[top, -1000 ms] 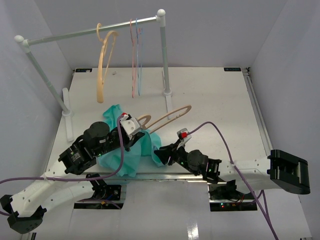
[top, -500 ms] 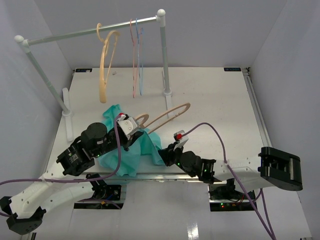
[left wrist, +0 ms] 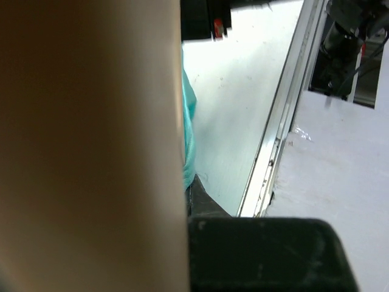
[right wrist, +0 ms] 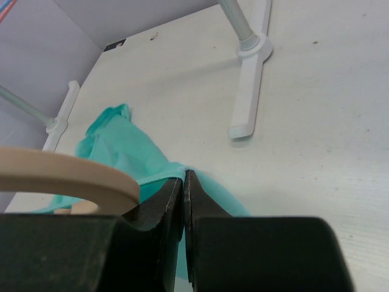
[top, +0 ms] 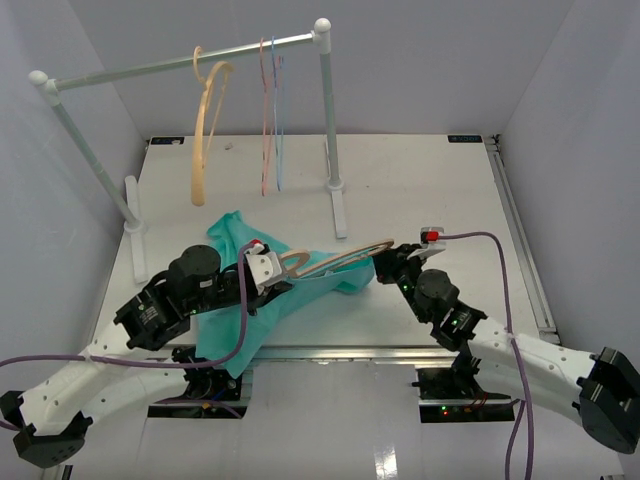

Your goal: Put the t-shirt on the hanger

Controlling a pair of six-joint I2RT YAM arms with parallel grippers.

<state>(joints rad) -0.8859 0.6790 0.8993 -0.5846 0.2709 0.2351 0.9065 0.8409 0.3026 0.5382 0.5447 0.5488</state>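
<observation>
The teal t-shirt point(top: 250, 300) lies spread between the two arms on the table, one edge drawn out to the right. The pale pinkish-tan hanger point(top: 335, 258) lies slanted over it. My left gripper point(top: 278, 274) is shut on the hanger near its hook; in the left wrist view the hanger point(left wrist: 91, 146) fills the left half as a tan blur beside one black finger point(left wrist: 206, 207). My right gripper point(top: 384, 264) is shut on the t-shirt's edge point(right wrist: 152, 173) at the end of the hanger's arm point(right wrist: 67, 173), the jaws point(right wrist: 184, 177) pressed together on the cloth.
A white rail rack point(top: 180, 62) stands at the back, with a thicker yellowish hanger point(top: 205, 130) and thin pink and blue hangers point(top: 270, 110) hung on it. Its right post's foot point(top: 338, 212) rests just behind the right gripper, also in the right wrist view point(right wrist: 248, 103). The left foot point(top: 135, 240) is near the t-shirt.
My right gripper closed on the t-shirt's edge and carried it right and back, stretching the cloth along the hanger's arm. The left gripper has stayed nearly in place with the hanger.
</observation>
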